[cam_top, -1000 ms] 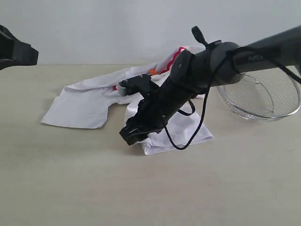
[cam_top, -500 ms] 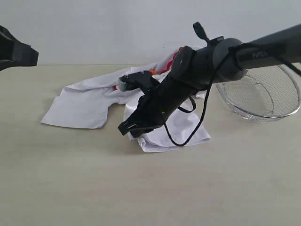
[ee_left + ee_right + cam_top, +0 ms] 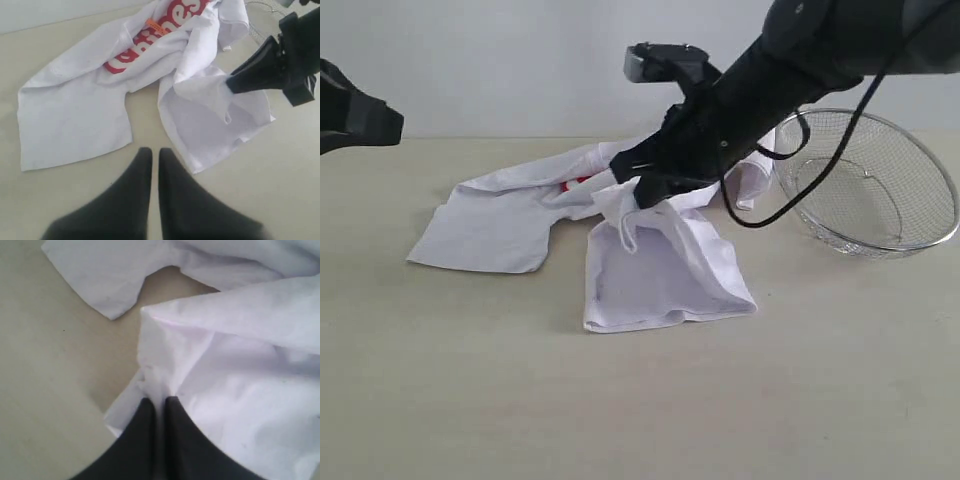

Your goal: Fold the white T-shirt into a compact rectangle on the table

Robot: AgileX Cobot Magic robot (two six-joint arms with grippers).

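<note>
Spreading beneath a pale wall point(image 3: 520, 60), the beige table point(image 3: 470, 400) carries a crumpled shirt point(image 3: 660, 270); right gripper point(image 3: 641, 193), centre frame, pinches its raised fold.

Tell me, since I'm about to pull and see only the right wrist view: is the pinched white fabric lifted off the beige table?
Observer: Yes. The right tool holds a fold of the white short-sleeved T-shirt above the pale beige table, and the cloth below it drapes down to the tabletop.
Operator: Where is the left tool?
Observer: The left tool is shut on nothing, held above the table near the shirt's edge.
Operator: Any obstacle on my side?
Observer: A silver wire-mesh basket stands on the table close beside the shirt, under the right arm.
</note>
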